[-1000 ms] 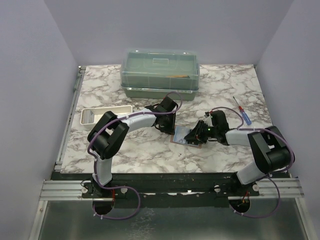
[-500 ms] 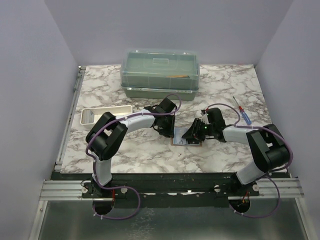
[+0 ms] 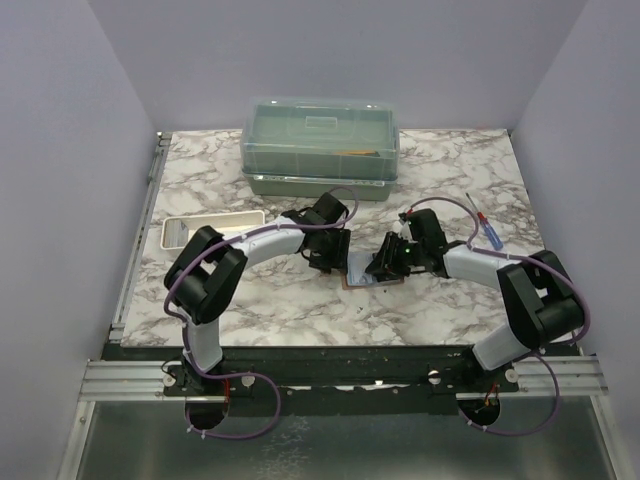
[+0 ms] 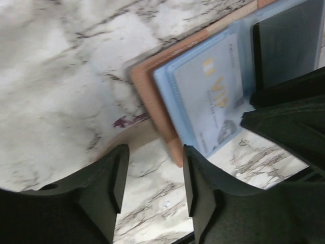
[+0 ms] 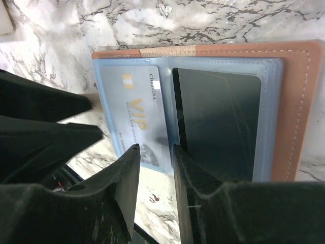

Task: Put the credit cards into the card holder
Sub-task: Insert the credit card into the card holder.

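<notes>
The brown card holder [image 5: 297, 112] lies open and flat on the marble table [image 3: 300, 300], its bluish pockets facing up. A pale credit card marked VIP [image 5: 134, 112] sits in the left pocket and a dark credit card [image 5: 218, 122] in the right one. My right gripper [image 5: 155, 148] hovers open over the pale card's lower edge, with nothing between its fingers. My left gripper [image 4: 154, 152] is open just beside the holder's brown corner [image 4: 152, 101], with only bare marble between its fingers. From above, the two grippers [image 3: 335, 258] [image 3: 385, 265] flank the holder [image 3: 360, 280].
A translucent green lidded box [image 3: 322, 145] stands at the back of the table. A long white tray [image 3: 210, 232] lies at the left, and a screwdriver [image 3: 487, 225] with a red and blue handle lies at the right.
My left gripper's jaws have spread wider beside the holder. My right gripper has opened a little and turned slightly over the holder.
</notes>
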Tool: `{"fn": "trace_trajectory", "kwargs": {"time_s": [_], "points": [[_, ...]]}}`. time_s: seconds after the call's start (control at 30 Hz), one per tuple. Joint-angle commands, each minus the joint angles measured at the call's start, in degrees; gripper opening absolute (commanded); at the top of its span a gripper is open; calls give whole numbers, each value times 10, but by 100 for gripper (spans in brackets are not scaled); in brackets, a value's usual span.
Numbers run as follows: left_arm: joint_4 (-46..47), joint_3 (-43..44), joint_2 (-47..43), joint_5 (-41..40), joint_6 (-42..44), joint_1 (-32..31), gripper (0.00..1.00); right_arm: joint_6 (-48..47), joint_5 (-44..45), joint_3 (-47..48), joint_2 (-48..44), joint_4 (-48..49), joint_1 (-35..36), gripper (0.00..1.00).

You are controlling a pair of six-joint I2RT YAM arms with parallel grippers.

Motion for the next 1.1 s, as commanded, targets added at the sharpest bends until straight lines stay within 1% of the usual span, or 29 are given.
{"fn": "trace_trajectory", "kwargs": {"time_s": [0.0, 0.1, 0.13, 0.23, 0.27, 0.5, 0.93, 1.07], "points": [[-32, -19, -58, 9, 18, 35, 54, -49, 41, 27, -24, -72, 2, 36], [-28, -21, -71, 54, 8, 51, 55, -57, 30, 47, -21, -75, 3, 32], [-25, -20, -71, 70, 3, 53, 55, -57, 23, 52, -16, -72, 3, 29], [-6, -20, -69, 110, -19, 53, 54, -52, 2, 59, -1, -58, 3, 12], [4, -22, -68, 123, -28, 53, 54, -51, -2, 59, 4, -51, 3, 10], [75, -53, -63, 183, -91, 54, 58, -45, 0, 48, 34, -31, 3, 8], [156, -85, -39, 195, -153, 54, 59, -36, 26, 39, 79, -19, 3, 0], [163, -88, -32, 188, -157, 52, 58, -34, 31, 37, 81, -19, 3, 0]]}}
